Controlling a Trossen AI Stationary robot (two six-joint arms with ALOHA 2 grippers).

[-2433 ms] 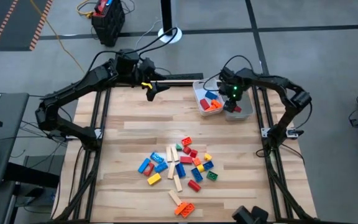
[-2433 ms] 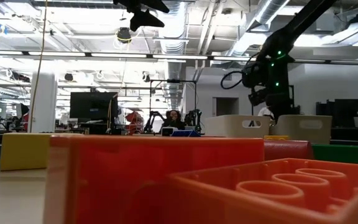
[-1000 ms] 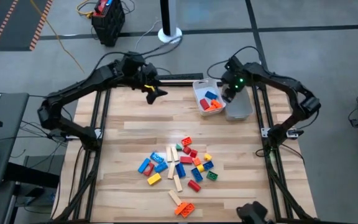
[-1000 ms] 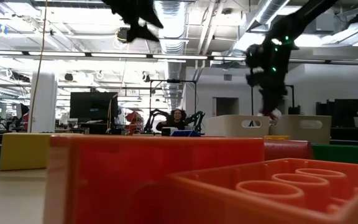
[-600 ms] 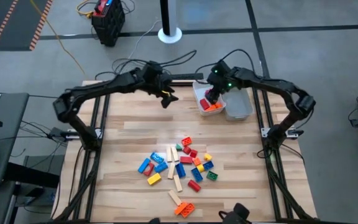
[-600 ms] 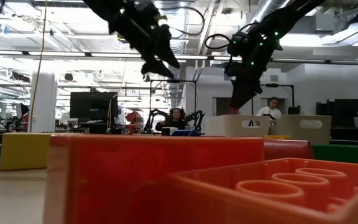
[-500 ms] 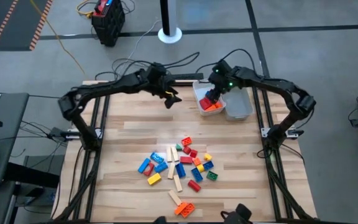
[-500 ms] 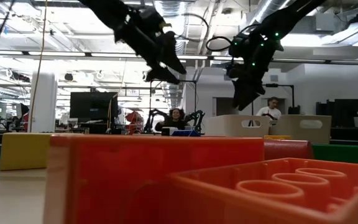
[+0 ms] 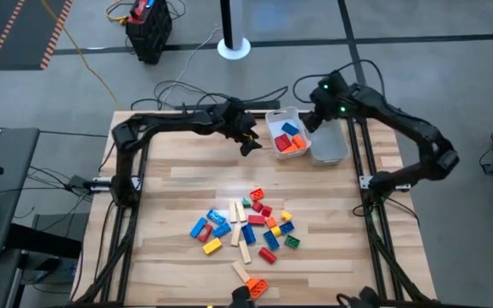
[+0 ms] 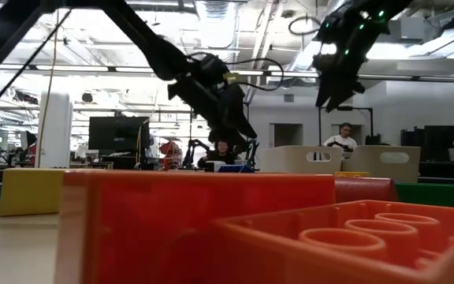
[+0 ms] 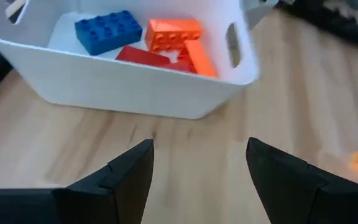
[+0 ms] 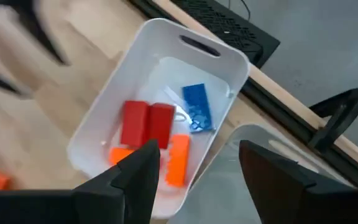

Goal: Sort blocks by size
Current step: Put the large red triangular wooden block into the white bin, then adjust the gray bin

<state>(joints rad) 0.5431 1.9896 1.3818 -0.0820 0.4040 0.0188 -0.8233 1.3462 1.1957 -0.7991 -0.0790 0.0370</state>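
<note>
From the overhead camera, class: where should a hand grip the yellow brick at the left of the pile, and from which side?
Grip the yellow brick across its two long sides, coming straight down. It lies flat at the pile's left edge; bare table lies beyond it, though blue bricks sit near its upper side, so close carefully.

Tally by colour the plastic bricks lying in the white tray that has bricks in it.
Inside the white rectangular plastic tray:
blue studded plastic bricks: 1
red studded plastic bricks: 2
orange studded plastic bricks: 2
Total: 5
</note>
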